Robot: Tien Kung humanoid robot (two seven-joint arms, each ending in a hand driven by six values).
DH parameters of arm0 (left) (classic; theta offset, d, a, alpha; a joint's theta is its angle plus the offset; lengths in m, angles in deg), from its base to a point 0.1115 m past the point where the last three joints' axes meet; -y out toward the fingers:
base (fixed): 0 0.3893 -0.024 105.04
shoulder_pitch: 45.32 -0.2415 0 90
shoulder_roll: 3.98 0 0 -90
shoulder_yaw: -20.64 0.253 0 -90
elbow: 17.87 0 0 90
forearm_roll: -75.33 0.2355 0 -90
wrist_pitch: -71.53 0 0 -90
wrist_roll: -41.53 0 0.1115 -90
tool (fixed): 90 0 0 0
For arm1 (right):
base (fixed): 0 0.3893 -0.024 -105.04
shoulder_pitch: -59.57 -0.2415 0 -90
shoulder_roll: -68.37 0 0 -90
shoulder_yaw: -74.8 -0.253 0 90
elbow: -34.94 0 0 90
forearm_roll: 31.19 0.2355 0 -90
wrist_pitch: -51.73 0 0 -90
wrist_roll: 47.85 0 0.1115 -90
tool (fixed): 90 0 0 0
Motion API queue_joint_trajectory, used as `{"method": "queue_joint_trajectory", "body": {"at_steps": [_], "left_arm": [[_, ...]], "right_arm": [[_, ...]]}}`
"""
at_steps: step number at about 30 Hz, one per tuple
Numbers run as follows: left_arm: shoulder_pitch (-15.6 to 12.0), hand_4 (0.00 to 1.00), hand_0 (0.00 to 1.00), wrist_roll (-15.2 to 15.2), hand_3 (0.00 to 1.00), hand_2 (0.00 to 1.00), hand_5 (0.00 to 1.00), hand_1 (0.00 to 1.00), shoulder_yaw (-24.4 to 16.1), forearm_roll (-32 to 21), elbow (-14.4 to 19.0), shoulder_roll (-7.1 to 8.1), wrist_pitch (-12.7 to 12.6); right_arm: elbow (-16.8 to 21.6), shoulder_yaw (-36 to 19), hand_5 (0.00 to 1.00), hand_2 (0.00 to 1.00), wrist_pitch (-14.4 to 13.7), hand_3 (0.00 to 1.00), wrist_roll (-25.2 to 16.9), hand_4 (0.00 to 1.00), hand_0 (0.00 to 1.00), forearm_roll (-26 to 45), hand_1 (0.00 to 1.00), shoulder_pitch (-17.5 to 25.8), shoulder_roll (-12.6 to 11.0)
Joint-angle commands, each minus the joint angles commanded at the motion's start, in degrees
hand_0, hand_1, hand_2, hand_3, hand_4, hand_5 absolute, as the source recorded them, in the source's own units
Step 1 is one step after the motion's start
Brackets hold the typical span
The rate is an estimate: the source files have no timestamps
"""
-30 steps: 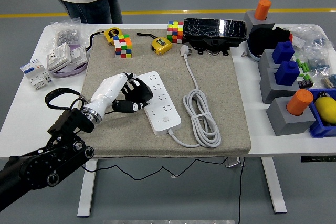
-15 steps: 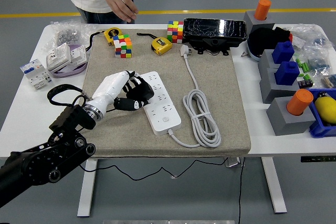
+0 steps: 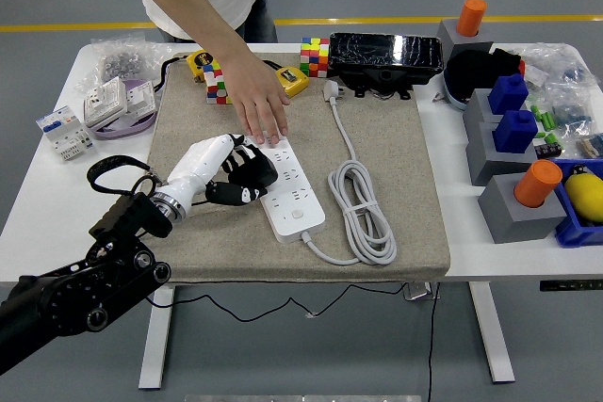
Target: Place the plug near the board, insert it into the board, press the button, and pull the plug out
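The white power strip (image 3: 294,190) lies on the beige mat (image 3: 396,157), with its small button (image 3: 298,215) near its front end. My left hand (image 3: 237,176) rests against the strip's left edge. Its black fingers (image 3: 252,165) are curled against the strip. A person's hand (image 3: 262,112) reaches down from the far side, fingertips pressing on the strip's far end. The strip's own cable (image 3: 363,209) is coiled to its right, ending in a white plug (image 3: 332,91).
Two colour cubes (image 3: 220,82) (image 3: 315,56), two yellow tape measures (image 3: 290,80) and a black box (image 3: 386,56) line the mat's far edge. Socket parts (image 3: 118,101) sit at the left. Grey blocks with blue and orange pegs (image 3: 513,129) stand at the right.
The person's arm has come down from the far edge and now has its hand on the strip's far end. My left hand has barely shifted, staying curled at the strip's left side.
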Motion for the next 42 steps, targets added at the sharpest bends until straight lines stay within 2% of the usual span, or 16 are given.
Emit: {"method": "queue_joint_trajectory", "body": {"at_steps": [21, 22, 27, 28, 33, 34, 42], "left_arm": [[-0.42, 0.598, 0.38, -0.17, 0.529, 0.439, 0.002, 0.366, -0.34, 0.27, -0.76, 0.38, 0.64], [-0.4, 0.63, 0.412, -0.09, 0.538, 0.462, 0.002, 0.401, -0.33, 0.11, -0.8, 0.34, 0.76], [-0.45, 0.63, 0.412, 0.7, 0.538, 0.462, 0.002, 0.401, -0.53, -0.45, -0.92, 0.2, 1.36], [-0.45, 0.998, 0.601, 0.83, 0.678, 0.673, 0.158, 0.704, -0.59, -0.42, -0.95, 0.17, 1.45], [-0.44, 0.998, 0.601, 1.79, 0.678, 0.673, 0.158, 0.704, -0.72, -0.6, -0.92, 0.06, 1.44], [-0.45, 0.998, 0.66, 1.91, 0.737, 0.73, 0.231, 0.755, -0.74, -0.61, -0.91, 0.03, 1.5], [-0.7, 0.998, 0.665, 2.37, 0.742, 0.736, 0.249, 0.759, -1.21, -0.93, -0.68, 0.03, 1.5]], "right_arm": [[0.33, -0.49, 0.41, 0.612, -0.03, 0.539, 0.02, 0.883, 0.528, -0.28, 0.632, 0.28, 0.12], [0.35, -0.53, 0.41, 0.613, -0.04, 0.539, 0.01, 0.884, 0.528, -0.27, 0.632, 0.25, 0.12], [0.36, -0.66, 0.41, 0.613, -0.06, 0.539, 0.02, 0.884, 0.528, -0.28, 0.632, 0.21, 0.09], [0.37, -0.67, 0.409, 0.611, -0.05, 0.539, 0.02, 0.883, 0.528, -0.26, 0.632, 0.23, 0.08], [0.3, -0.6, 0.409, 0.611, -0.02, 0.539, 0.05, 0.883, 0.528, -0.23, 0.632, 0.37, 0.11], [0.28, -0.58, 0.41, 0.612, -0.01, 0.539, 0.05, 0.883, 0.528, -0.22, 0.632, 0.39, 0.13], [0.38, -0.59, 0.41, 0.613, -0.01, 0.539, 0.04, 0.883, 0.528, -0.23, 0.631, 0.31, 0.13]]}}
